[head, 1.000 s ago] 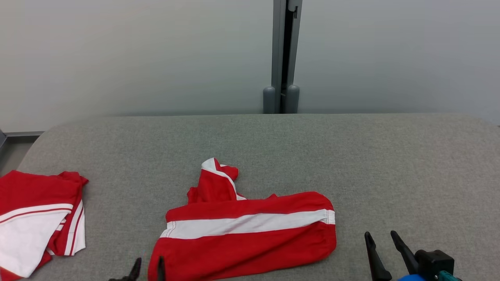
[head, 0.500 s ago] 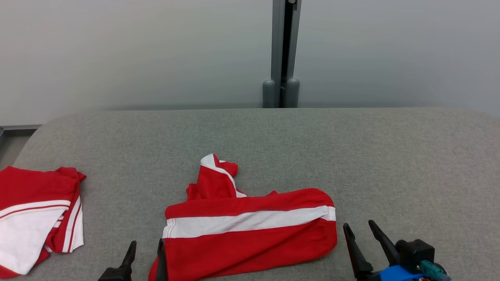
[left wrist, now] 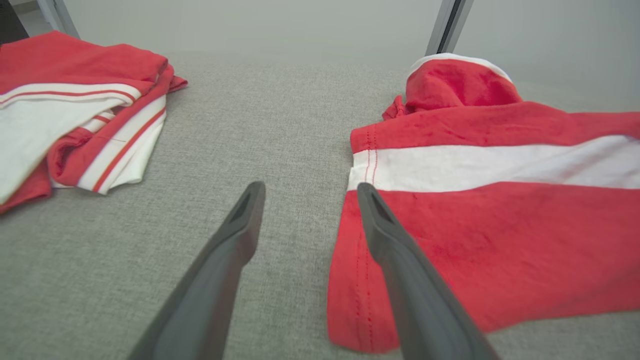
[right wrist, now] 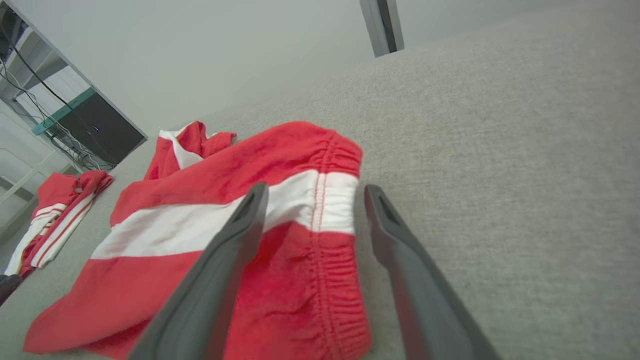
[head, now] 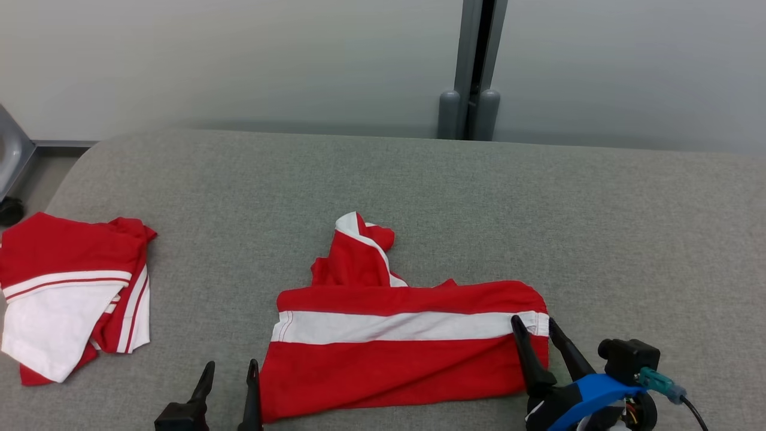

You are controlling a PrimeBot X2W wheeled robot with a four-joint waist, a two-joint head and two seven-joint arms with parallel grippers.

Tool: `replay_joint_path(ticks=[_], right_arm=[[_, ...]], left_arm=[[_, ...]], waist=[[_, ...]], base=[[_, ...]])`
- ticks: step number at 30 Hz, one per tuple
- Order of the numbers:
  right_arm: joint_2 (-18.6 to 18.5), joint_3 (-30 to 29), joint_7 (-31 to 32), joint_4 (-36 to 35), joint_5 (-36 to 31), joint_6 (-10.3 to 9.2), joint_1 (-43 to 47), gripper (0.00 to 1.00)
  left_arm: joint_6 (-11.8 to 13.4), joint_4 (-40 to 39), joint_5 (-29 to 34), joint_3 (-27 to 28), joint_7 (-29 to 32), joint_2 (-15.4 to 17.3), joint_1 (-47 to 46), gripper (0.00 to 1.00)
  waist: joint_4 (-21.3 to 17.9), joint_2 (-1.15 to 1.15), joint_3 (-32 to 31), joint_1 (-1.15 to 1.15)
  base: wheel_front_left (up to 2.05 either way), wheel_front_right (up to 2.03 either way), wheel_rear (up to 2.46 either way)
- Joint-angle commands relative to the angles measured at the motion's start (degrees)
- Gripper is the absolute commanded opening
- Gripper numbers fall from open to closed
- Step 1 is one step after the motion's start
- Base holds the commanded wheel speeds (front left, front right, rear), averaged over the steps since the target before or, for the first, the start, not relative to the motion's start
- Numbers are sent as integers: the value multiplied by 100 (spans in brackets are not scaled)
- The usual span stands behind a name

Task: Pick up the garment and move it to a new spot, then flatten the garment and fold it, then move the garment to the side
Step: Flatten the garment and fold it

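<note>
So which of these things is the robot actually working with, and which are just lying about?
In the job: red-and-white shorts, centre of the grey table; left gripper, open, at their left end; right gripper, open, at their right end.
Lying about: folded red-and-white garment at the table's left edge; grey post behind it.

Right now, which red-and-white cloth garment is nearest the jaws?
The spread red garment with one white band, in the middle; the bunched red-and-white garment lies far left.

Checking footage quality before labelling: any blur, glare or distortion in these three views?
Head view: even soft light, sharp, no glare on the garment. Left wrist view: wide-angle stretch, left gripper looms large, soft-edged. Right wrist view: tilted table, right gripper blurred low down.
</note>
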Motion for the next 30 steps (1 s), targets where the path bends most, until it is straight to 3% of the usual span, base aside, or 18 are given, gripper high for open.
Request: replay_joint_path(ticks=[1, 10, 12, 13, 21, 22, 23, 30], right_arm=[[-13, 26, -3, 29, 119, 0, -83, 100], [-11, 362, -3, -10, 403, 0, -143, 99], [-11, 349, -3, -85, 422, 0, -104, 67], [-11, 336, -3, -118, 434, 0, -78, 58], [-11, 219, -3, -288, 399, 0, 91, 21], [-11, 203, -3, -307, 386, 0, 95, 15], [-11, 180, -3, -326, 365, 0, 107, 2], [-11, 135, -3, -408, 181, 0, 83, 0]], left_arm=[[-26, 10, 37, 1, -1, -3, -141, 100], [-73, 36, 59, 10, -1, -3, -209, 100], [-72, 37, 47, -5, -1, -3, -220, 100], [-68, 35, 40, -14, -1, -3, -223, 100], [-108, -76, -107, 3, -2, -4, -278, 100], [-147, -152, -157, 0, -2, -4, -288, 100], [-194, -197, -216, -27, -1, -5, -276, 100], [-360, 69, -276, -44, -2, -5, -588, 100]], waist=[[44, 0, 60, 0], [21, 0, 142, 0], [4, 0, 136, 0], [-5, 0, 135, 0], [-71, 0, 115, 0], [-79, 0, 120, 0], [-85, 0, 130, 0], [-151, 0, 261, 0]], base=[[0, 0, 0], [0, 0, 0], [0, 0, 0], [0, 0, 0], [0, 0, 0], [0, 0, 0], [0, 0, 0], [0, 0, 0]])
